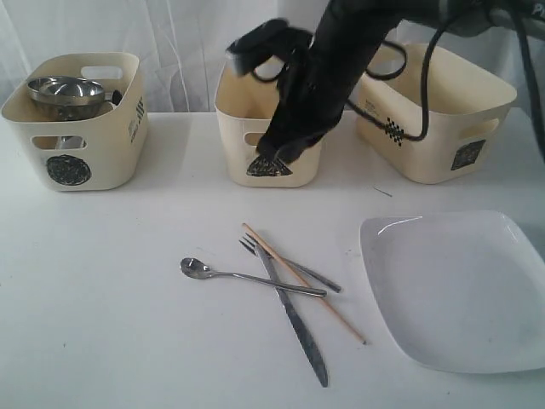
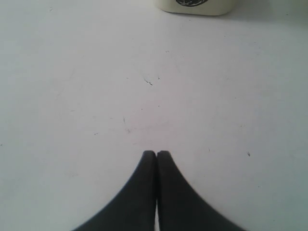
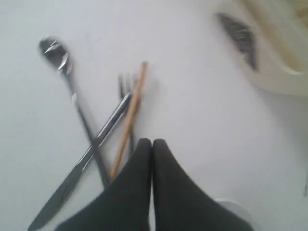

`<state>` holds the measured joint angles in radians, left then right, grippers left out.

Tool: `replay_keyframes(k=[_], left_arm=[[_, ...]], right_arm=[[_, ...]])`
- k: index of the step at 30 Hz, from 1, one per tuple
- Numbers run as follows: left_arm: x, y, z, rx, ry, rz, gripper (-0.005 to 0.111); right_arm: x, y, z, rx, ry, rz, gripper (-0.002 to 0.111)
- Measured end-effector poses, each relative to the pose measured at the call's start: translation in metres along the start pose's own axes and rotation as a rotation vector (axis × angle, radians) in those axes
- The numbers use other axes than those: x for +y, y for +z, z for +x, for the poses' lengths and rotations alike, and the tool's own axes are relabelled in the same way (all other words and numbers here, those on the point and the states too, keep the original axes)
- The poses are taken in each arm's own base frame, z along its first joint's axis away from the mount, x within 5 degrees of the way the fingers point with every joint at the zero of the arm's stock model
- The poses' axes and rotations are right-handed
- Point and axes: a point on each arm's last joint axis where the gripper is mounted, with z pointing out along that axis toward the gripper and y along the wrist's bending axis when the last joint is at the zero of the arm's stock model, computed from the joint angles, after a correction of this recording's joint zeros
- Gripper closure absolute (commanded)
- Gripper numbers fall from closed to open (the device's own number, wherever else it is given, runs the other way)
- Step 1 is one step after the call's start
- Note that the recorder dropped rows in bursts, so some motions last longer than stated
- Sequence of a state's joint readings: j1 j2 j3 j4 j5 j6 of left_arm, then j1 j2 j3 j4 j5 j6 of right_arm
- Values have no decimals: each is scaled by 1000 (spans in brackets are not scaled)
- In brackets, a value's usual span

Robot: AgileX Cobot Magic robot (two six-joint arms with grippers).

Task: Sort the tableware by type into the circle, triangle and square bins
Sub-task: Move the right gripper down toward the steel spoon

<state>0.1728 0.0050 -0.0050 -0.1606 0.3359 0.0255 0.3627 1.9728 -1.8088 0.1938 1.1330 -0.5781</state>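
A steel spoon [image 1: 251, 279], fork [image 1: 319, 278], knife [image 1: 302, 336] and wooden chopsticks [image 1: 341, 319] lie crossed in a heap at the table's middle. To their right sits the large white plate [image 1: 460, 290]. A steel bowl [image 1: 66, 89] rests in the circle bin [image 1: 94, 145]. My right gripper [image 1: 277, 158] hangs shut and empty in front of the triangle bin [image 1: 234, 128], above and behind the cutlery. Its wrist view shows the spoon [image 3: 55, 53], knife [image 3: 77, 173], fork [image 3: 124, 84] and chopsticks [image 3: 132, 108] past the shut gripper [image 3: 152, 142]. My left gripper [image 2: 156, 153] is shut, empty, over bare table.
The square bin [image 1: 434, 128] stands at the back right, partly behind the right arm and its cable. The base of a marked bin [image 2: 195, 5] shows far ahead of the left gripper. The triangle bin's wall [image 3: 269, 62] is near the right gripper.
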Motion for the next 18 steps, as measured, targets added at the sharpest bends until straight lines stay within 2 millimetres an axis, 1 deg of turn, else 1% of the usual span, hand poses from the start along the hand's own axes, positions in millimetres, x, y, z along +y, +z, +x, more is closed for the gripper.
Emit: replay_keyframes(k=[2, 4, 6, 11, 12, 14, 18], left_arm=[[0, 0, 0, 0, 0, 0, 107], [0, 0, 0, 0, 0, 0, 107], [0, 0, 0, 0, 0, 0, 107], [0, 0, 0, 0, 0, 0, 107], [0, 0, 0, 0, 0, 0, 107], [0, 0, 0, 0, 0, 0, 107], [0, 0, 0, 0, 0, 0, 107]], right_arm=[[20, 10, 0, 43, -83, -63, 108], [32, 21, -1, 60, -148, -91, 105], [41, 35, 0, 84, -225, -116, 96], [54, 68, 3, 140, -346, -170, 67], [57, 75, 3, 148, -368, -179, 64], [60, 85, 3, 157, -397, -188, 61], [69, 106, 0, 151, -438, -181, 61]])
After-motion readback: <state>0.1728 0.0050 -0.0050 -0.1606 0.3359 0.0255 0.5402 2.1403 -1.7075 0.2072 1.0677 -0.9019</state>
